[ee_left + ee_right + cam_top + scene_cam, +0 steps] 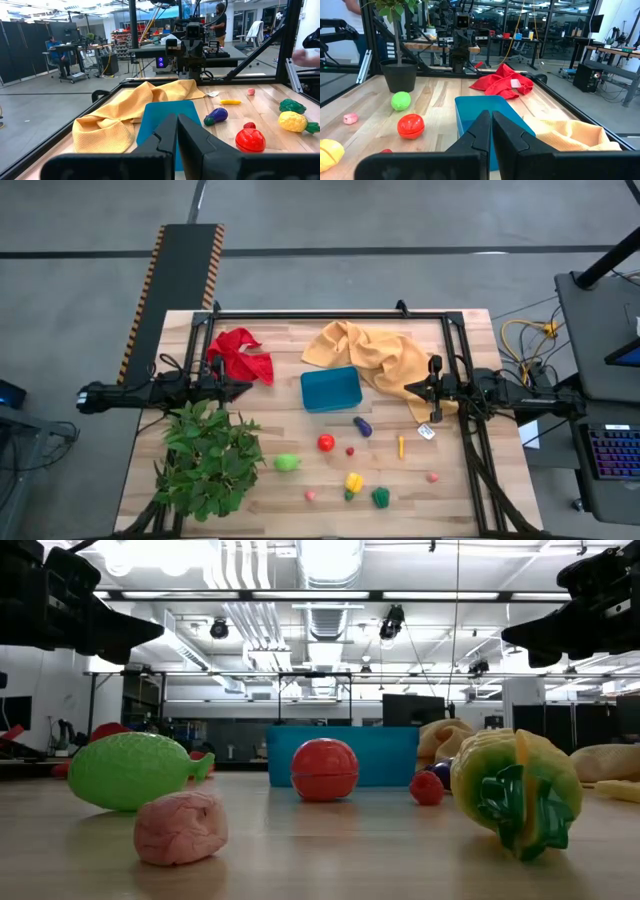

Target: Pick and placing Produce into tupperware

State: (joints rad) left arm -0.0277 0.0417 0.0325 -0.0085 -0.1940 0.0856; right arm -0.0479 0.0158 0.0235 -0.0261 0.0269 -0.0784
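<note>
Tupperware point(331, 390) lay mid-worktop point(470, 490), long axis across; produce point(326, 443) scattered nearer the front. Left claw point(243, 388) and right claw point(409, 390) flanked it, arms level. Wrist views showed both claws pinched closed, empty.

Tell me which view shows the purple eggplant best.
Left wrist view: the eggplant lies whole and unobstructed beside the blue container. The high view shows it small on the table. In the low view only a sliver peeks out behind the yellow toy. The right wrist view misses it.
</note>
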